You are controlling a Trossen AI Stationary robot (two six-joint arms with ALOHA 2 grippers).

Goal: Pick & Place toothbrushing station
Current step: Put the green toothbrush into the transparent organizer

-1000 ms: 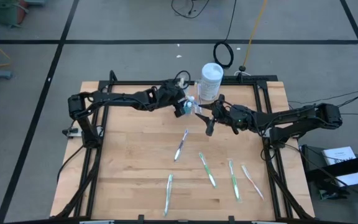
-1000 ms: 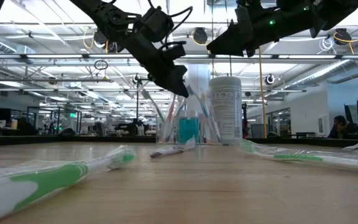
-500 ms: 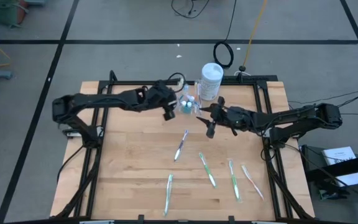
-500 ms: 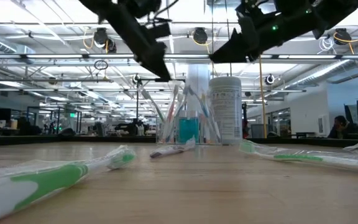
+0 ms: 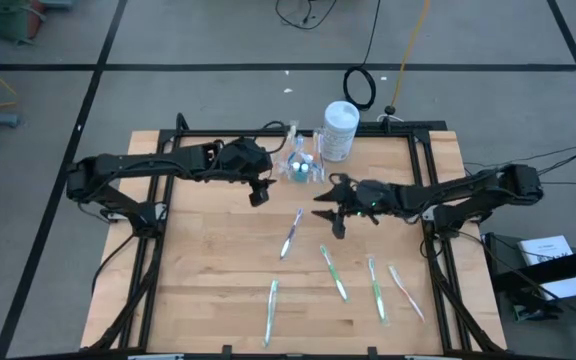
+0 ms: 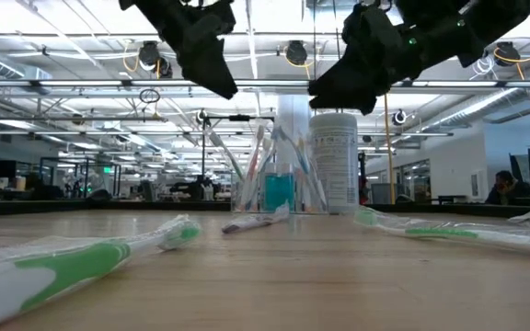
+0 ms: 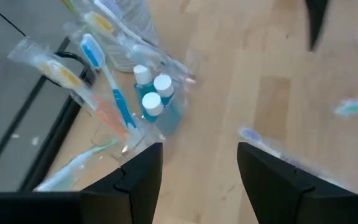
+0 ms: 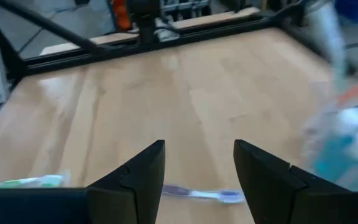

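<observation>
Desk (image 5: 208,260): light wood top inside a black metal frame. White cylindrical canister (image 5: 339,131) stands upright at the far edge, right of centre; printed label visible in the low view (image 6: 335,172). Grey floor (image 5: 168,40) marked with dark tape lines. Black coiled cable (image 5: 360,86) and a yellow cable (image 5: 404,55) lie beyond the desk. A person (image 6: 501,188) sits in the background at far right.

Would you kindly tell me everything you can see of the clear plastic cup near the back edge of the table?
The clear plastic cup stands upright at the table's back edge, just beside the white canister. It looks thin and see-through. Inside stand three blue tubes with white caps, with wrapped toothbrushes fanning out over its rim. Neither gripper touches it: the left gripper and right gripper hover open to either side, nearer the front.
</observation>
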